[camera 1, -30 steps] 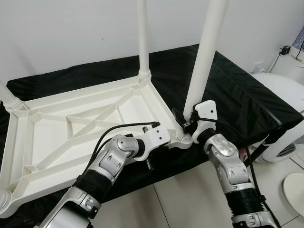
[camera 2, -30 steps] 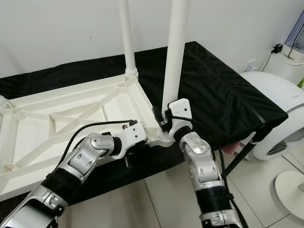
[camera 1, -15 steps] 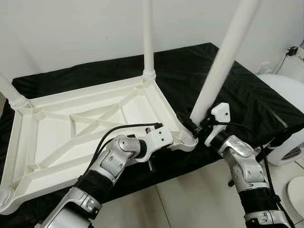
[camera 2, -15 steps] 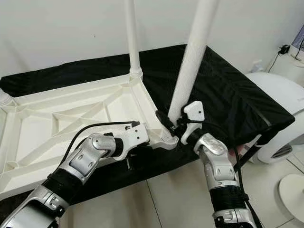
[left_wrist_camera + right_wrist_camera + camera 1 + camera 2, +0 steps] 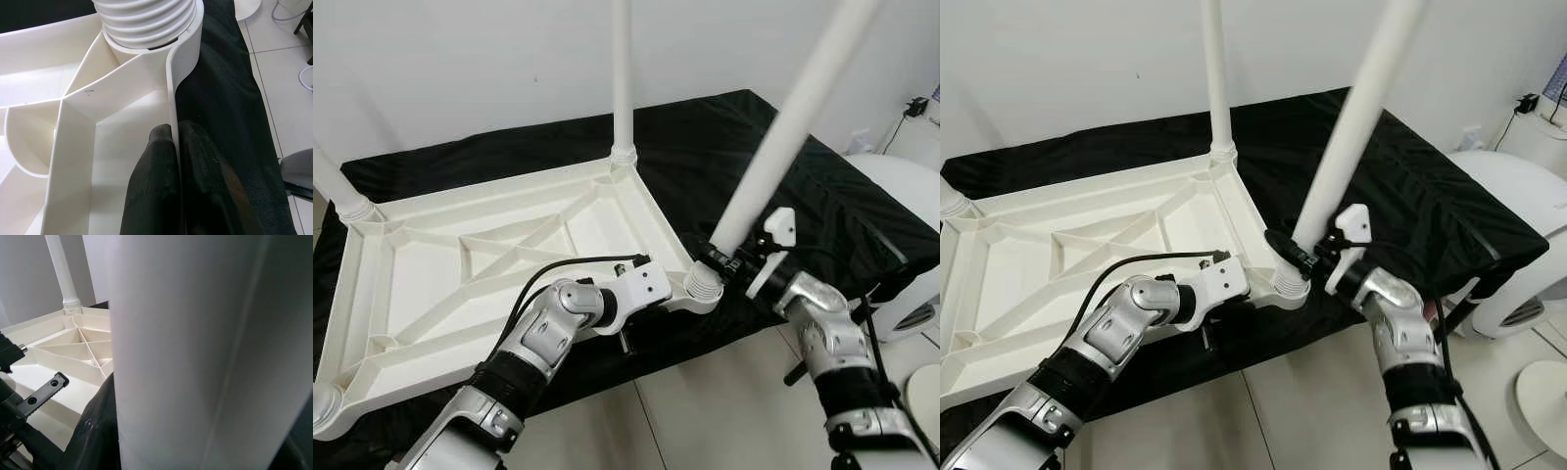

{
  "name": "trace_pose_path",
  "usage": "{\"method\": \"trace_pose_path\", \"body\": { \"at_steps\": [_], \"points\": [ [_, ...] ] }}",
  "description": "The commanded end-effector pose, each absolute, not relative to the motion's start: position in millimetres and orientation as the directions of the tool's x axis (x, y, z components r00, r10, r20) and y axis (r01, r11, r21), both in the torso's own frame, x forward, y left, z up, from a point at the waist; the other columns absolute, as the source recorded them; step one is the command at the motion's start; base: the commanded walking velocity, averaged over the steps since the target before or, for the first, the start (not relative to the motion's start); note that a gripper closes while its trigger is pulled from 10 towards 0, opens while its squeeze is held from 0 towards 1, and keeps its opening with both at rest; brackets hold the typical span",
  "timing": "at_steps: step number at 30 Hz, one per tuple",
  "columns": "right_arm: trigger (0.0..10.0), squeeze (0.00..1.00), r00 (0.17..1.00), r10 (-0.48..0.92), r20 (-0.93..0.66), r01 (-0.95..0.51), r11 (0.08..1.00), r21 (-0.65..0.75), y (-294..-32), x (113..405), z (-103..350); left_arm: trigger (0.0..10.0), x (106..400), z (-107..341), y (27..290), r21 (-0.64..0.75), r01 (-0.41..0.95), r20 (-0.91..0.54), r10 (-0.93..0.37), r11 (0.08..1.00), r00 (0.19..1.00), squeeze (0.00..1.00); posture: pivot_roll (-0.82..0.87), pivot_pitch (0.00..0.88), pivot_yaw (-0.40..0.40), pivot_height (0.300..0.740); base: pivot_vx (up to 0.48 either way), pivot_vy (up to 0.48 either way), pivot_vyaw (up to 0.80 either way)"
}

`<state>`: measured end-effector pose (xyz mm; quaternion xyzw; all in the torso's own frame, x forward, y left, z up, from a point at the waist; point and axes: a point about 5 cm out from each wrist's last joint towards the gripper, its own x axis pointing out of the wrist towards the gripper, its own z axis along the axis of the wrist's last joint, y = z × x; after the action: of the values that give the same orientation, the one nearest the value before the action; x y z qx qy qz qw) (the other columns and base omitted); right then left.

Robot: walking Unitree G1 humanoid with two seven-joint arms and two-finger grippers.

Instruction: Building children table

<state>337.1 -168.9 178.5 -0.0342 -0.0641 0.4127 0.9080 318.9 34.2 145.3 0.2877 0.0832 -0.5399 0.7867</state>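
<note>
The white plastic tabletop [image 5: 460, 294] lies upside down on a black cloth [image 5: 822, 196]. One white leg [image 5: 622, 78] stands upright in its far corner, another [image 5: 333, 186] at the far left. My left gripper [image 5: 173, 132] is shut on the tabletop's front rim, one finger on each side of the thin wall, close to the near right corner socket [image 5: 703, 281]. My right gripper [image 5: 722, 260] is shut on the base of a third leg [image 5: 783, 137], which leans up and to the right from that socket. In the right wrist view this leg [image 5: 195, 357] hides most of the fingers [image 5: 95, 431].
A white rounded appliance [image 5: 901, 196] stands on the floor at the right, beside the cloth's edge, with a round white base [image 5: 925, 387] near it. Pale floor tiles [image 5: 705, 411] lie in front of the table. A white wall is behind.
The near right leg has tipped from almost upright to leaning right. My right arm has swung to the right with it. My left gripper keeps its hold on the rim.
</note>
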Motion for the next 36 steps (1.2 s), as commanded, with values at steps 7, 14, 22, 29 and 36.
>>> {"method": "trace_pose_path", "body": {
  "at_steps": [7,14,22,29,36],
  "points": [
    [10.0,0.0,0.622,0.754,-0.21,-0.782,0.609,-0.128,-176.2,339.2,143.1,10.0,321.0,143.2,41.0,0.372,0.879,-0.425,-0.788,0.297,0.446,0.0,-0.1,0.105,0.056,0.74,0.0,0.0,0.0],
    [10.0,0.0,0.605,0.754,-0.255,-0.796,0.586,-0.153,-181.7,340.9,144.1,10.0,321.8,143.7,41.4,0.373,0.878,-0.424,-0.787,0.3,0.449,0.0,-0.1,0.107,0.056,0.74,0.0,0.0,0.0],
    [10.0,0.0,0.598,0.746,-0.293,-0.798,0.587,-0.135,-185.1,338.3,132.4,10.0,322.3,144.5,41.2,0.375,0.877,-0.421,-0.788,0.301,0.45,0.0,-0.1,0.109,0.057,0.74,0.0,0.0,0.0],
    [10.0,0.0,0.619,0.724,-0.304,-0.78,0.612,-0.133,-189.9,337.9,127.7,10.0,322.1,144.6,41.6,0.375,0.877,-0.421,-0.787,0.301,0.451,0.0,-0.09,0.109,0.06,0.74,0.0,0.0,0.0],
    [10.0,0.0,0.698,0.667,-0.259,-0.711,0.689,-0.14,-189.1,339.5,125.2,10.0,321.8,145.2,41.1,0.377,0.876,-0.418,-0.789,0.301,0.451,0.0,-0.1,0.111,0.055,0.74,0.0,0.0,0.0]
  ]
}}
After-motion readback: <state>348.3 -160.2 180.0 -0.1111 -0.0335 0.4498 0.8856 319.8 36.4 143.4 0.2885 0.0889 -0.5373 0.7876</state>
